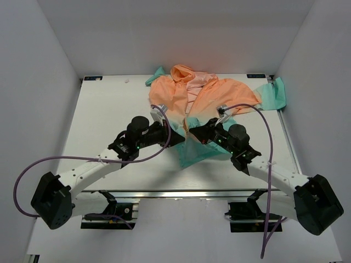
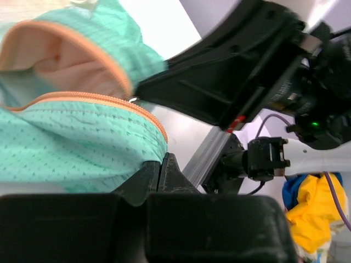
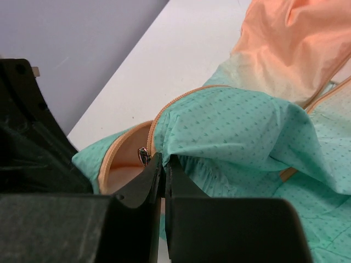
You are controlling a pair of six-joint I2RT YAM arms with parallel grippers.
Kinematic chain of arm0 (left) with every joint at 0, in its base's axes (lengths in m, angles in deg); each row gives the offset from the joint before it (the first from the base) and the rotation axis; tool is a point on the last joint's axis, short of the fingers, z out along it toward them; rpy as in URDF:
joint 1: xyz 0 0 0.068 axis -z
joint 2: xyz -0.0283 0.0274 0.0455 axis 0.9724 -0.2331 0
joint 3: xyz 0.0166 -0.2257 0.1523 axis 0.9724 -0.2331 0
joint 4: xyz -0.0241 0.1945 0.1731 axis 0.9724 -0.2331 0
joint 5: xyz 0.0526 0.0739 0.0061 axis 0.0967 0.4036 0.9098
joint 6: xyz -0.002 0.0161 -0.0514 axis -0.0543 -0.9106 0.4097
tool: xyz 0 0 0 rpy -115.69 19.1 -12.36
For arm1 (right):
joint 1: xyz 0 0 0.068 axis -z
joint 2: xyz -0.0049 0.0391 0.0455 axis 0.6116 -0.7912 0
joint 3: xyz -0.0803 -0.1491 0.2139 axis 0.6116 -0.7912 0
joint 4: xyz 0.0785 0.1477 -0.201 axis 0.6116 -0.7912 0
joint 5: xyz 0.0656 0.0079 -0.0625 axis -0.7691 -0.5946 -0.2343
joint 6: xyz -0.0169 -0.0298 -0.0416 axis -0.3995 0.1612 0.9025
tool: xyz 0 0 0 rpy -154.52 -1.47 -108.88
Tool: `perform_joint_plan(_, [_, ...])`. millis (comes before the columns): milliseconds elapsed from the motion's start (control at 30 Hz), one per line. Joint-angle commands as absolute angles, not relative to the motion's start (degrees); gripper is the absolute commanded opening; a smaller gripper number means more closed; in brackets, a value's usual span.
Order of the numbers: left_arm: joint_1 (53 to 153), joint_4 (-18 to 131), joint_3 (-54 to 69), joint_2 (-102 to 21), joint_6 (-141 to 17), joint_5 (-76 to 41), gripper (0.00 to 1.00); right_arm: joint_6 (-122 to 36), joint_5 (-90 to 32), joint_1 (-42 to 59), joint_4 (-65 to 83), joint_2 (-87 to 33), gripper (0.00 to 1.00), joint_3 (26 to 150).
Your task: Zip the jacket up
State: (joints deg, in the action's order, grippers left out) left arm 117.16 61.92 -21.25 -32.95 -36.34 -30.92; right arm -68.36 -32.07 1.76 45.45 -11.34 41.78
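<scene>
The jacket [image 1: 211, 96] lies crumpled on the white table [image 1: 104, 109], its bulk spread beyond both sets of fingertips and its teal hem drawn in between them. It is thin and lightly dotted. The hood [image 1: 184, 72] and chest, farthest from the fingers, are peach-orange, fading to teal at the hem and at the sleeve ends flung out to either side. The front is open, showing a paler peach lining.

The left gripper [image 2: 163, 164] has its fingers pressed tight together, with the lower edge of a teal fold pinched at the tips. Just above those tips, the orange zipper [image 2: 98, 99] curves along the fold's rim.

The right gripper [image 3: 163, 164] has only a hairline slit between its fingers and nips the teal edge of the other front panel. A small metal slider [image 3: 143, 156] sits on the orange tape just left of its fingertips, touching or nearly so. From above, the two grippers almost meet tip to tip at the hem.
</scene>
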Motion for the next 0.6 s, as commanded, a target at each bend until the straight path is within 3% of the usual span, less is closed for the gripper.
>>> perform_joint_plan(0, [117.3,57.17,-21.2,-27.8,-37.11,-24.84,0.0,-66.52,-29.65,2.02,46.79,-5.58,0.0,41.03])
perform_joint_plan(200, [117.21,63.3,-23.05,-27.17,-32.71,-19.46,0.0,-67.74,-33.24,2.02,49.68,-0.65,0.0,36.38])
perform_joint_plan(333, [117.3,77.59,-26.12,-28.31,-32.97,-24.2,0.0,-69.06,-33.6,2.02,53.03,-0.11,0.0,34.08])
perform_joint_plan(567, [117.21,80.01,-24.28,-29.9,-37.37,-27.2,0.0,-69.42,-33.61,2.02,54.08,-0.82,0.0,35.4])
